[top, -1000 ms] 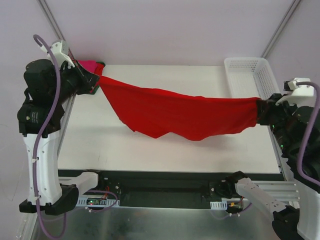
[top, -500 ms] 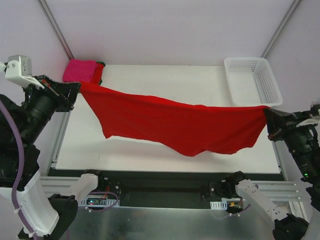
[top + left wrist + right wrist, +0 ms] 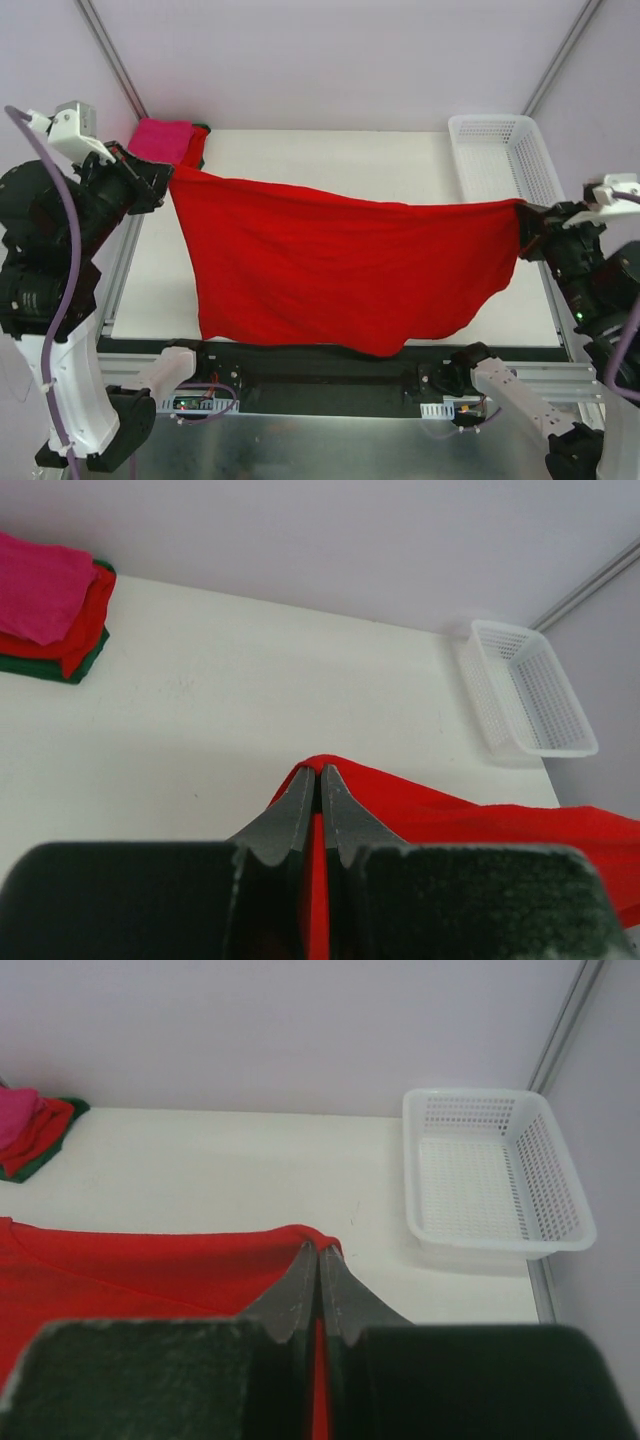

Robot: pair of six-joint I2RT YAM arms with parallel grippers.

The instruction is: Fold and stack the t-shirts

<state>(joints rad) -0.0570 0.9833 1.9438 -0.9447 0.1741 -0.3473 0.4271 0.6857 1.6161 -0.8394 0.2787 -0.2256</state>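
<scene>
- Top view: the red shirt [image 3: 340,265] hangs in the air above the table [image 3: 330,160], stretched between the two arms as a broad sheet. Its upper edge is nearly taut, and its lower edge droops over the table's near edge.
- Top view: the left gripper [image 3: 165,180] holds the upper left corner and the right gripper [image 3: 522,215] the upper right corner. The stack of folded shirts [image 3: 165,140] sits at the far left corner of the table, and the basket [image 3: 500,150] at the far right.
- Left wrist view: the left gripper's [image 3: 312,775] fingers are pressed together with red cloth pinched between them. The rest of the shirt trails off to the right, well apart from the stack.
- Right wrist view: the right gripper [image 3: 312,1250] is likewise closed on a fold of red cloth. The shirt spreads away to the left, apart from the basket.
- Whether the held edge is the hem or the shoulders cannot be told from any view.
- Step in hand, as judged: opening the shirt out by two corners, ahead of laying it flat for folding.
- Next move, as judged: lower both corners together and keep the top edge tight, so the cloth lands smooth on the bare table, off the stack and basket.
- Change from a second ago: the shirt was then a narrow sagging band. The left gripper was close to the stack. The left gripper has since shifted a little to the left, and the cloth has dropped open to full depth.
</scene>
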